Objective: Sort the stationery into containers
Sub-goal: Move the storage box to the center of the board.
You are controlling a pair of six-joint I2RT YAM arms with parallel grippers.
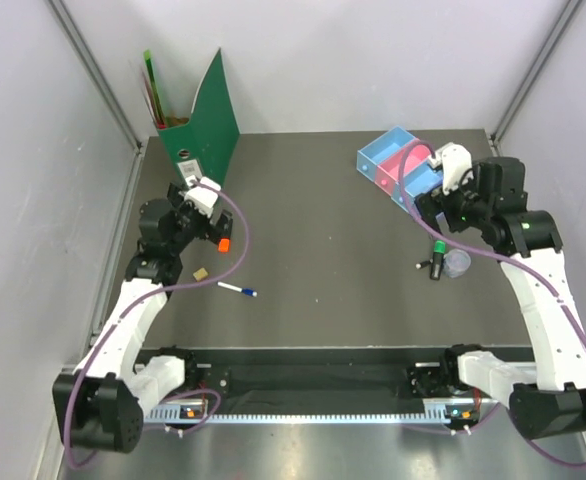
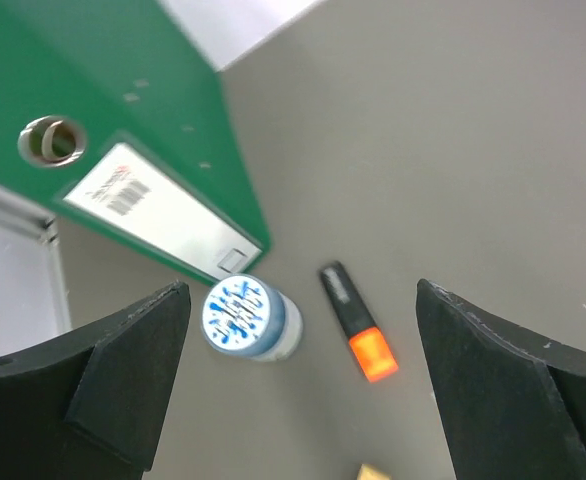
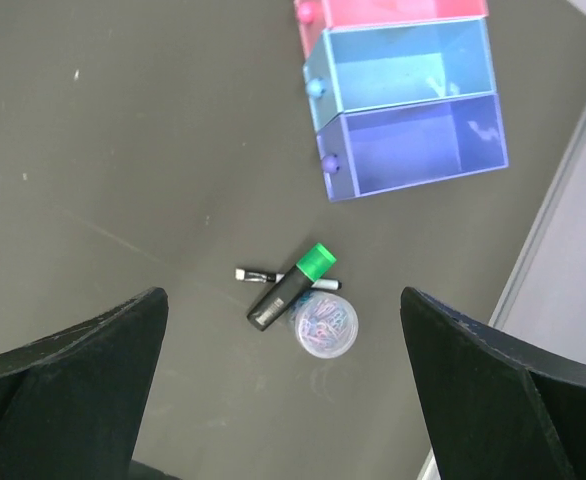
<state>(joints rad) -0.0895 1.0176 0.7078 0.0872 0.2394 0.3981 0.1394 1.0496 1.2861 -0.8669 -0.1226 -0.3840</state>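
— Where is the left gripper (image 2: 302, 288)?

— Over the left part of the table (image 1: 323, 220), jaws spread wide with nothing between them. In its wrist view the highlighter (image 2: 358, 325) lies flat just below centre, its orange end toward the lower right. A round tub (image 2: 248, 318) with a blue-speckled lid stands just left of it, not touching.

— And the big green thing?

— A binder (image 2: 123, 130) that fills the upper left of that view. The tub sits near its lower corner. A tan scrap (image 2: 373, 472) shows at the bottom edge.

— The right gripper (image 3: 281, 295)?

— Also wide apart, gripping nothing, hanging over the right side. Low in the middle of its wrist view the marker (image 3: 291, 285) lies slantwise, green cap to the upper right. It crosses a thin black-and-white pen (image 3: 253, 274), and a clear disc (image 3: 323, 322) full of coloured clips sits right against its lower side.

— The trays?

— Upper right of that wrist view, side by side and touching. The pink tray (image 3: 393, 12) is cut by the top edge, the light blue tray (image 3: 403, 65) is below it, then the purple tray (image 3: 418, 145). The blue tray (image 1: 383, 148) shows only in the top view, at the far end of the row.

— Anything else loose?

— A white pen (image 1: 237, 290) with a blue cap, lower left of centre in the top view, well apart from the trays.
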